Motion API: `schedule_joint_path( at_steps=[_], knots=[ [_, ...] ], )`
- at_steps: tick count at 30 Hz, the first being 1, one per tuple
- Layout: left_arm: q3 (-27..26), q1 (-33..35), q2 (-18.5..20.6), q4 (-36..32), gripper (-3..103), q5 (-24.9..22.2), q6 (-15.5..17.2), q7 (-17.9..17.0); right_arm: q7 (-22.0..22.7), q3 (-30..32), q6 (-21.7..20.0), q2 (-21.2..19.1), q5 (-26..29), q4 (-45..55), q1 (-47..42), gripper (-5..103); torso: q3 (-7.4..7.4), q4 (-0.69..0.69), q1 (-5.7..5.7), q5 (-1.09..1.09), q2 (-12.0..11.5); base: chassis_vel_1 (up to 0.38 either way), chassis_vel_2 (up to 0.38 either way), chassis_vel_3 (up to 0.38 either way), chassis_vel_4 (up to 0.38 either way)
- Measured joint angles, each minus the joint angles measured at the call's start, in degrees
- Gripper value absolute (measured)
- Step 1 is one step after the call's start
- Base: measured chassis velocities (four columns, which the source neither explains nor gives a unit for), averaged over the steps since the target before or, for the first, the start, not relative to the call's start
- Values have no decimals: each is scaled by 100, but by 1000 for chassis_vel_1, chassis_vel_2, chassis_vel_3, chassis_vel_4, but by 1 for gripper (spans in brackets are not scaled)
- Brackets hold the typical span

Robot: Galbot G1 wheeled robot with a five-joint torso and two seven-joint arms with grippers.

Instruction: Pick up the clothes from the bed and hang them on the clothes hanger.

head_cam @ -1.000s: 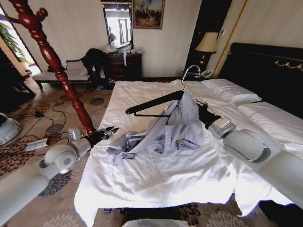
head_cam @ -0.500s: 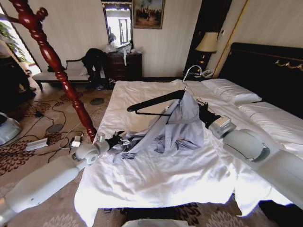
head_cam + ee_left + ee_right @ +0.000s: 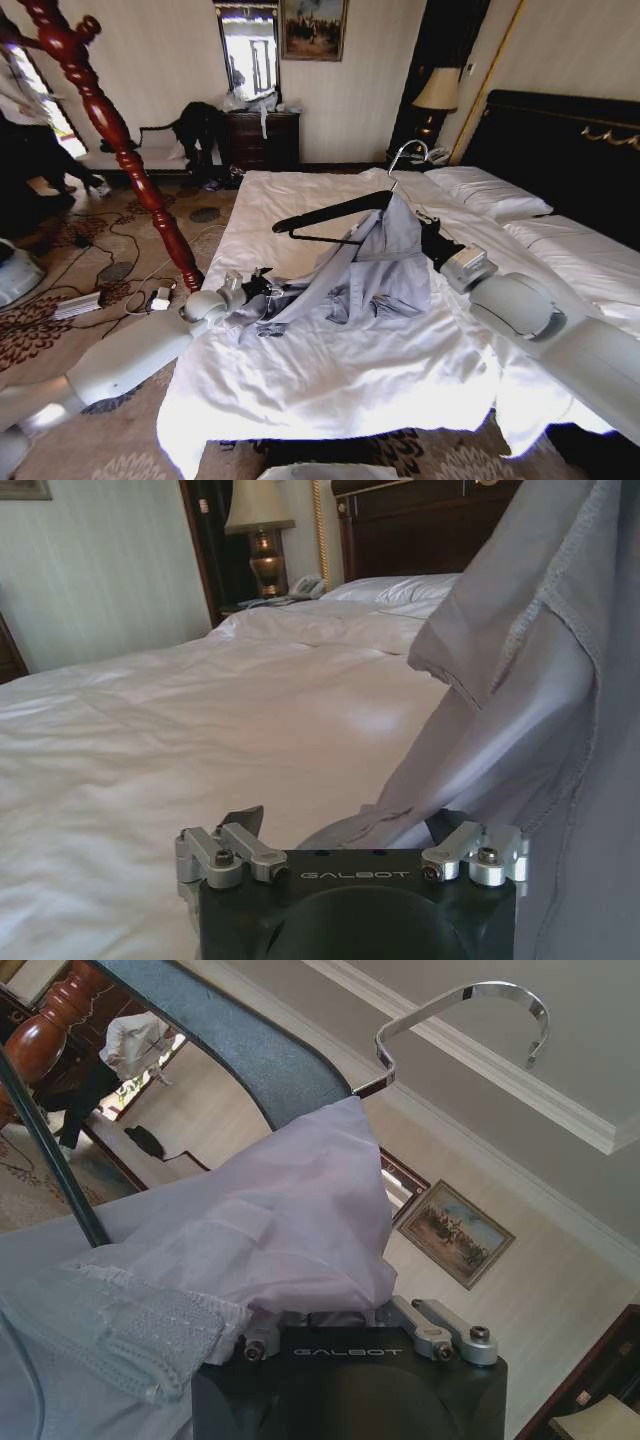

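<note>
Right end effector (image 3: 428, 238) grips shirt (image 3: 385, 265) and hanger (image 3: 335, 214) above the bed (image 3: 330, 380), keeping fabric draped; left end effector (image 3: 262, 290), jaws spread, reaches the trailing sleeve (image 3: 290, 300).

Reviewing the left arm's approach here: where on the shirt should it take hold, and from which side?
Probably the loose sleeve end of the shirt, hanging in folds over the bed towards its left edge. The left gripper, open, is already beside it, so come in low from that edge. The other shoulder is draped over the hanger, held up at the right gripper.
</note>
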Motion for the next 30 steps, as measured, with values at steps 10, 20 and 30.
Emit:
schedule_joint_path(
  at_steps=[10,20,30],
  knots=[
    [117,41,-156,186,55,-2,-154,-39,-9,-4,27,17,-6,-15,-42,23,0,0,0,0,0,0,0,0,0],
    [-60,303,27,-181,16,-191,-144,-214,-29,-28,48,36,-53,-14,-52,23,0,1,-1,-1,1,0,0,0,0],
    [-520,635,224,-623,1,-679,-72,-494,-36,-39,53,43,-84,35,-105,23,0,1,-1,-1,1,0,0,0,0]
  ],
)
